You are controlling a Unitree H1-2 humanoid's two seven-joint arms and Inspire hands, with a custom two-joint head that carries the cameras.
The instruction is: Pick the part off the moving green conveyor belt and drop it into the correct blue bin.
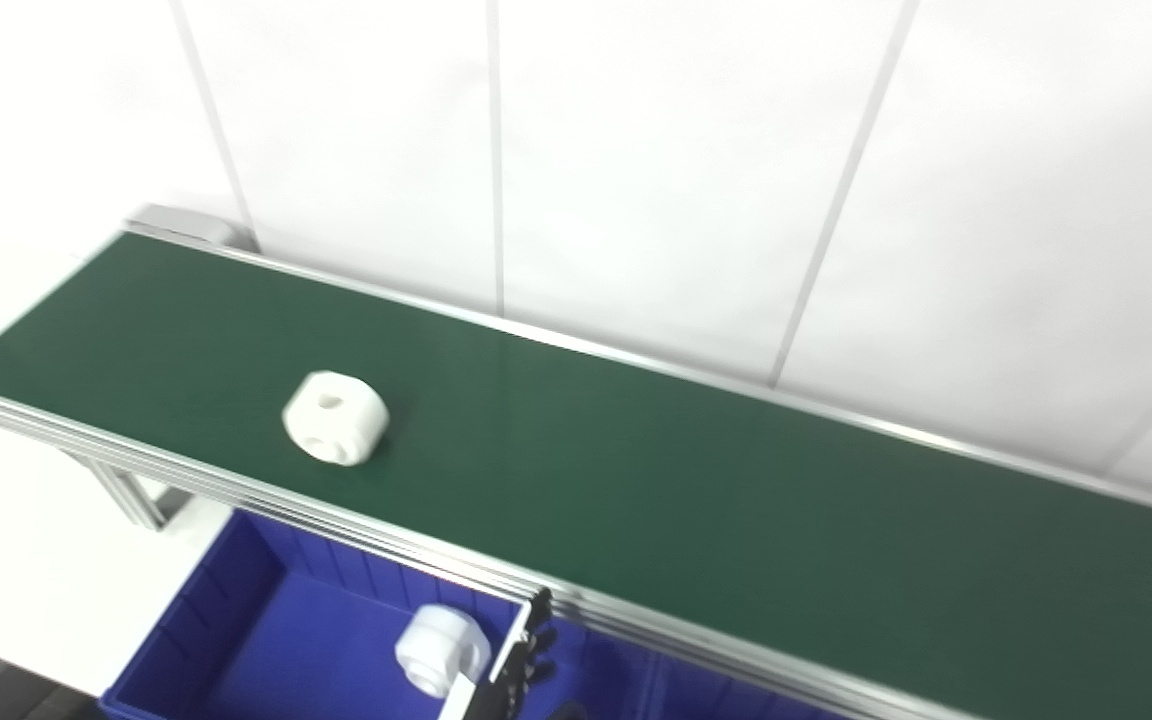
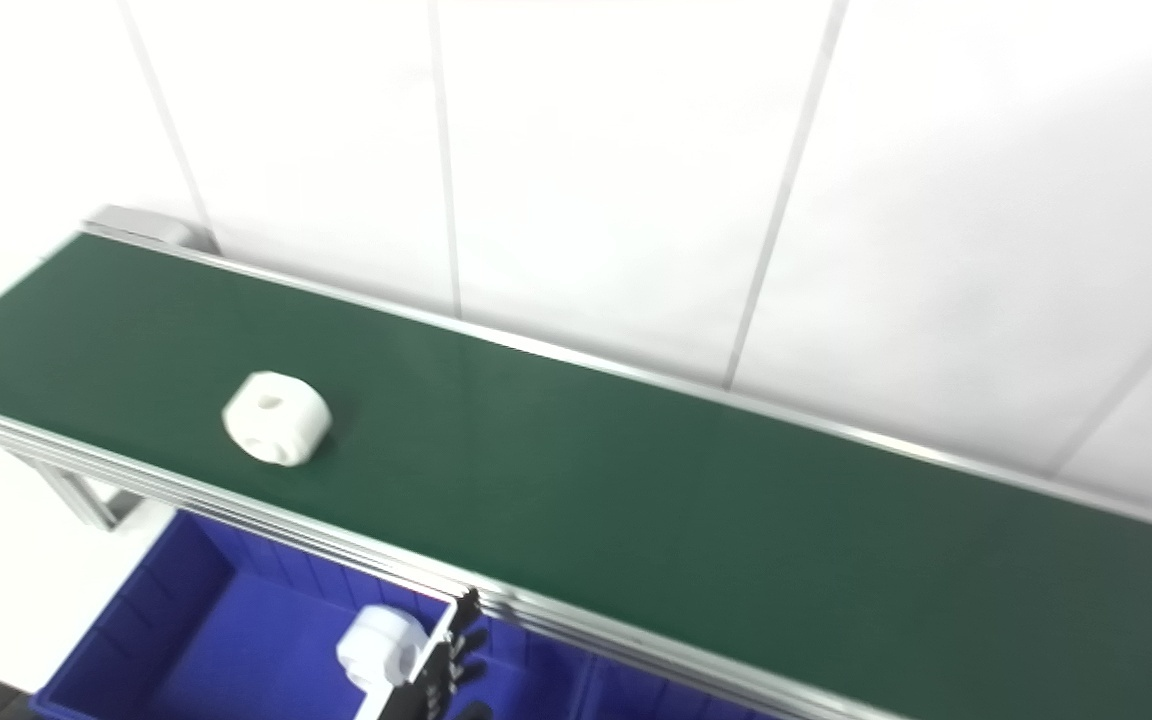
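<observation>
Only one hand [image 1: 514,668] shows, at the bottom edge, mid-left: dark fingers [image 2: 456,655] poke up beside a white plate over the blue bins. Which arm it belongs to can't be told; how far open, can't tell either, too little in view. Nothing visibly held.

Just left of it, a white part [image 1: 441,650] already lies in the left blue bin [image 1: 236,620], near its divider wall.

The target white part [image 1: 335,417] sits on the green conveyor belt [image 1: 696,500], near the belt's front edge, toward its left end — up and left of the hand, across the aluminium rail [image 1: 356,525]. Roughly round w/ holes; no clear long axis. Reach likely goes forward-left over the rail.
</observation>
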